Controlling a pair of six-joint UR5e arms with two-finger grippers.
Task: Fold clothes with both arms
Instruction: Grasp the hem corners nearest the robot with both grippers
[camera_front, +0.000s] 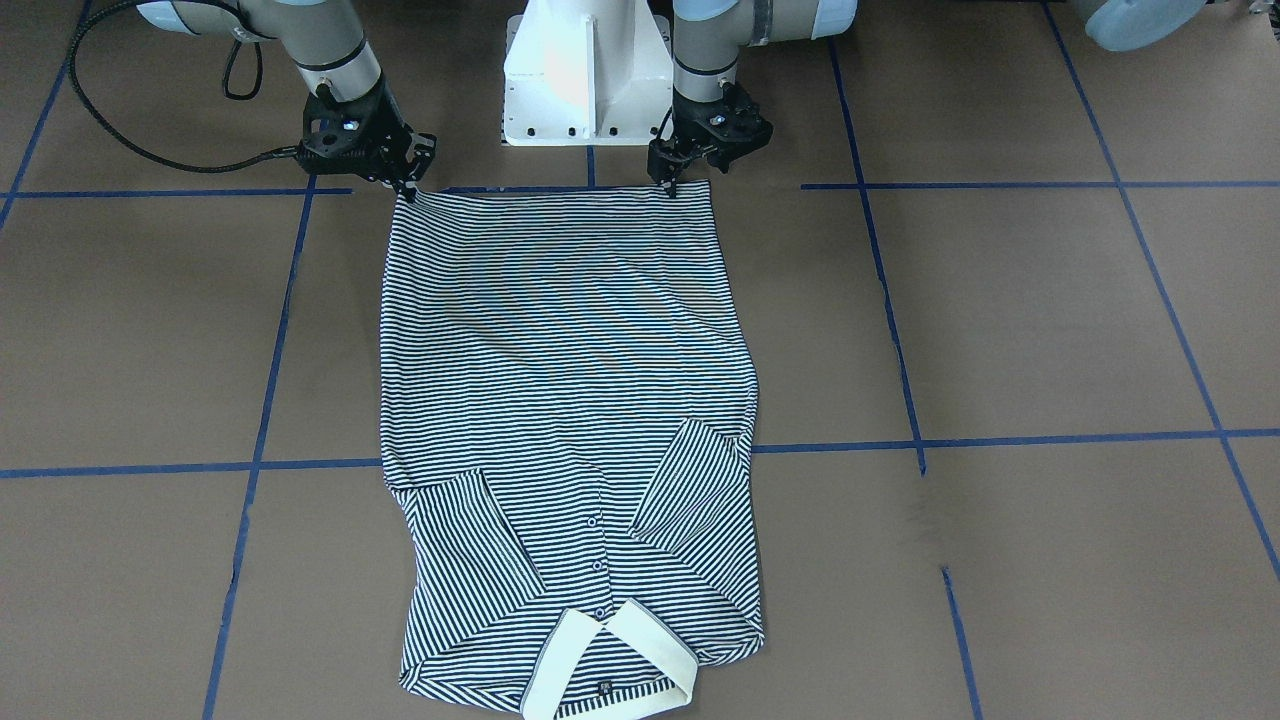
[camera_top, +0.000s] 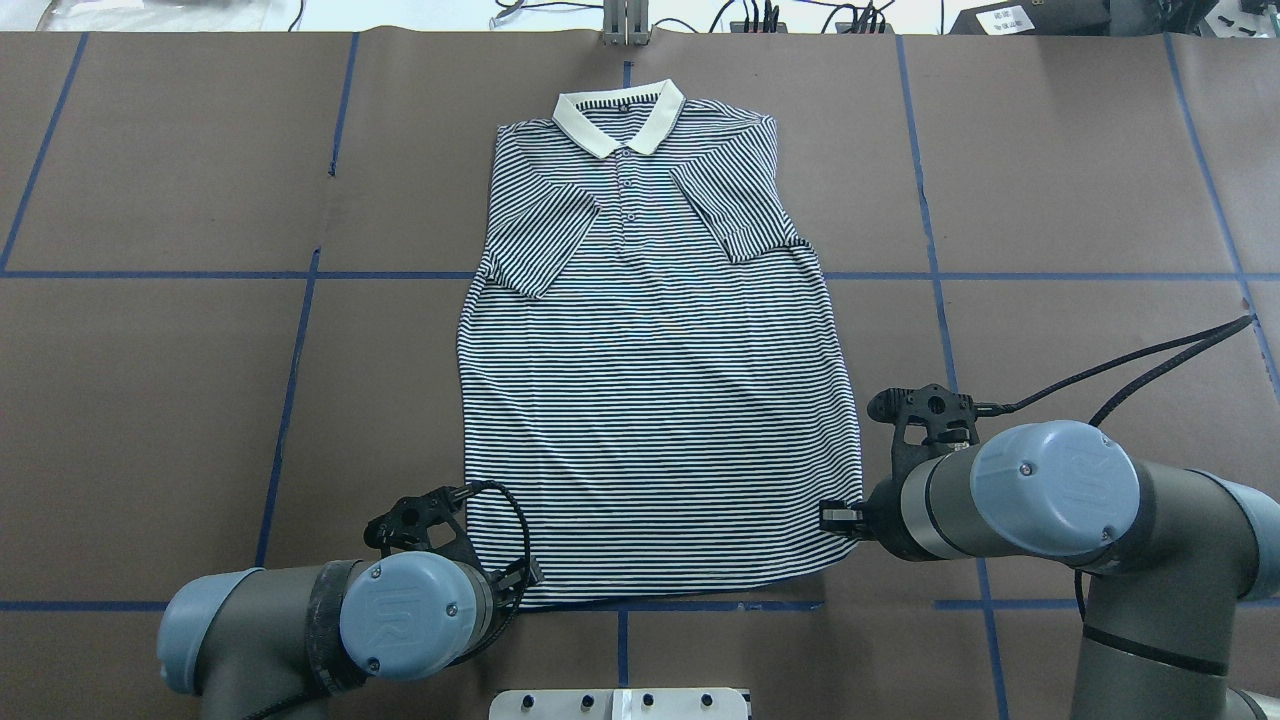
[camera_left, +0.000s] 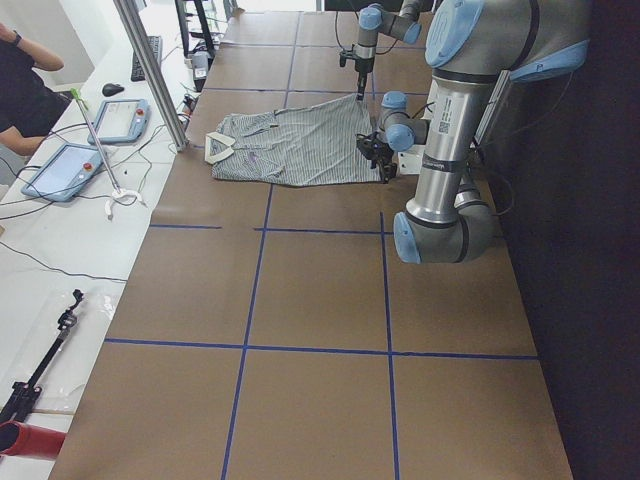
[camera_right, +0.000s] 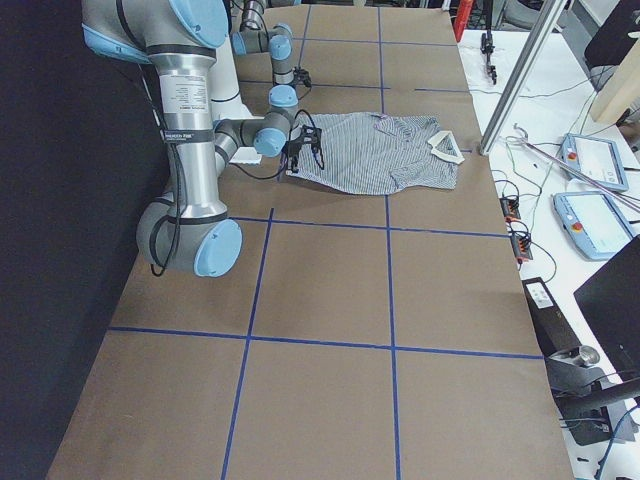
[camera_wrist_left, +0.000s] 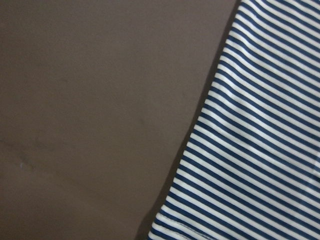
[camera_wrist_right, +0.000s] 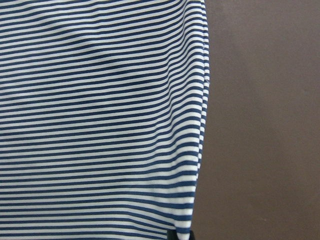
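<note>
Nearest the robot, the left claw (camera_front: 672, 187) and right claw (camera_front: 408, 190) sit at the two hem corners of the polo shirt (camera_top: 650, 360), tips down; the right is pinching the cloth and holding its corner up; whether the left is pinching the cloth or spread, I cannot tell. The shirt lies flat but for the lifted corner, front up, on the brown table (camera_top: 160, 400), both sleeves folded in over the chest. Farthest off, its cream collar (camera_top: 620, 125) points to the table's far edge

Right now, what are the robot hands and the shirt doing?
Left gripper and right gripper at the shirt's hem corners, right pinching the cloth, left grip unclear. Shirt flat but for the lifted corner, sleeves folded in. Nothing blocking.
</note>
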